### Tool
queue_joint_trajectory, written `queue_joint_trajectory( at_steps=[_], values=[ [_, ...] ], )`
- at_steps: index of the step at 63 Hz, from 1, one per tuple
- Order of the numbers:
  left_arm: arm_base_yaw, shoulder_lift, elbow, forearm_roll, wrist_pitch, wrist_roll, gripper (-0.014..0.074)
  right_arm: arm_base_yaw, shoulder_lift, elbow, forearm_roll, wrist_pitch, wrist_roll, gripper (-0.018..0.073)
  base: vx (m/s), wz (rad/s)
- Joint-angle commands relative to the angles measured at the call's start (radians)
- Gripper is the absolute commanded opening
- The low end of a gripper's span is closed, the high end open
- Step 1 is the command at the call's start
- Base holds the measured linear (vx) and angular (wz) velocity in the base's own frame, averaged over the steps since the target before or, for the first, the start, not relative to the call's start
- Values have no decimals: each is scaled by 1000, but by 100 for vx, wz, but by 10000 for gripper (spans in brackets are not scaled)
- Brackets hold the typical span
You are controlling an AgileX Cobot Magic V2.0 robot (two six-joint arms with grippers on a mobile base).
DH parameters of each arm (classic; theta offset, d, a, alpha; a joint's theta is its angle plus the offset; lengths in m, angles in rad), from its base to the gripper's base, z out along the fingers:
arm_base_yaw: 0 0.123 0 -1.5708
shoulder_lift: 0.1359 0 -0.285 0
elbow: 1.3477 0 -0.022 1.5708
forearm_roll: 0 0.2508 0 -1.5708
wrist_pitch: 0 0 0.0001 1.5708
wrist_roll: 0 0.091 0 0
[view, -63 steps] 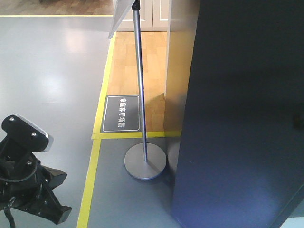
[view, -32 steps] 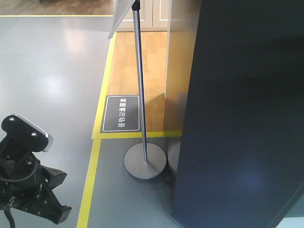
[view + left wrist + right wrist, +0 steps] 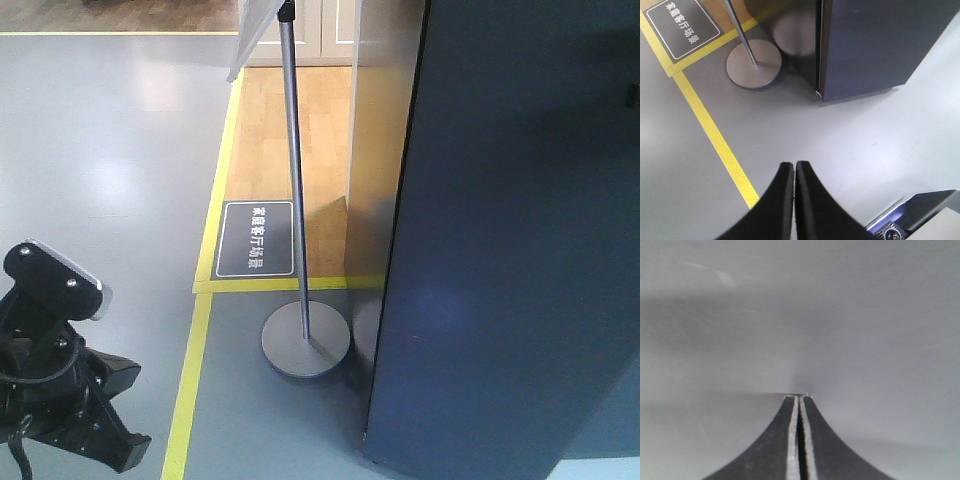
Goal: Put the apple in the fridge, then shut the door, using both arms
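door (image 3: pixel 500 250) swung slightly further closed vs 1 s ago, we see dark-grey outside only | left gripper (image 3: pixel 794 167) jaws pressed together, empty, above floor (image 3: pixel 850 150) | right gripper (image 3: pixel 799 399) jaws together against plain grey surface | apple unseen

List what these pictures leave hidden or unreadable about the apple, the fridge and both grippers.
- Apple: in no view, so whether it is inside cannot be told.
- Fridge interior: hidden behind the dark grey outer panel in the front view; its top and right are cut off.
- Right gripper: closed, tips against a blurred pale grey surface; what that surface is cannot be made out.
- Left gripper: closed, empty, above bare floor; the arm behind is cut off by the frame edge.
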Motion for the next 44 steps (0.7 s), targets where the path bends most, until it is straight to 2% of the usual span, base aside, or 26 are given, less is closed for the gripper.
queue_joint_trajectory(
  at_steps=[1,25,44],
  values=[
    [1,-17,-24,5,-48,-10,-6,-6,34,-84,-10,-121,-8,-4,0,0],
    [1,-17,-24,5,-48,-10,-6,-6,255,-299,-6,-124,0,-4,0,0],
    [1,-17,-24,5,-47,-10,-6,-6,244,-314,-2,-44,-4,-4,0,0]
  ],
)
